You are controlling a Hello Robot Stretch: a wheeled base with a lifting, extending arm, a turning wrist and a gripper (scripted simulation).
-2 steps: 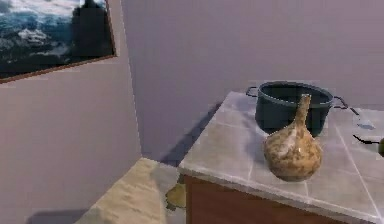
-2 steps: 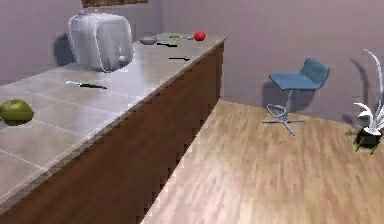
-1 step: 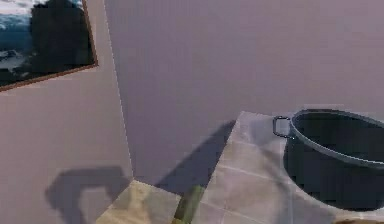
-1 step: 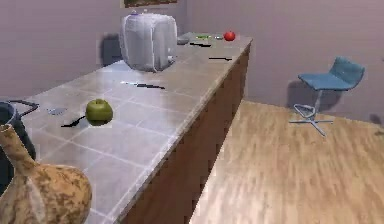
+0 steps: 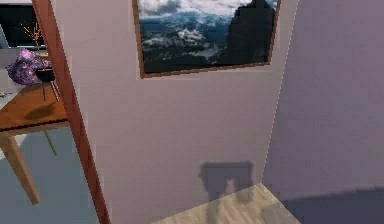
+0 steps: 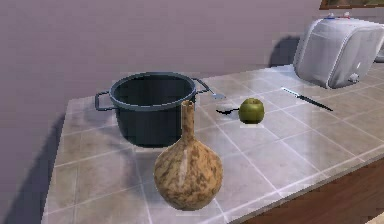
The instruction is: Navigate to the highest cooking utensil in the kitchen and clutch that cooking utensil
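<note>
Two views | forward: wall picture [image 5: 205, 35], table [image 5: 30, 110] | arm side: pot [image 6: 152, 105], apple [image 6: 251, 110], vase [image 6: 187, 170]

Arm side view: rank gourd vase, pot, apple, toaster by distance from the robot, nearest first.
1. Gourd vase: front of the counter, centre.
2. Pot: behind the vase, to the left; its front wall comes nearer than the apple.
3. Apple: mid-counter, right of the pot.
4. Toaster: far back, right.

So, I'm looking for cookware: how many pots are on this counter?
1: a dark two-handled pot stands on the tiled counter, behind the brown gourd-shaped vase and left of the green apple. More could sit beyond the picture's edges.
</note>
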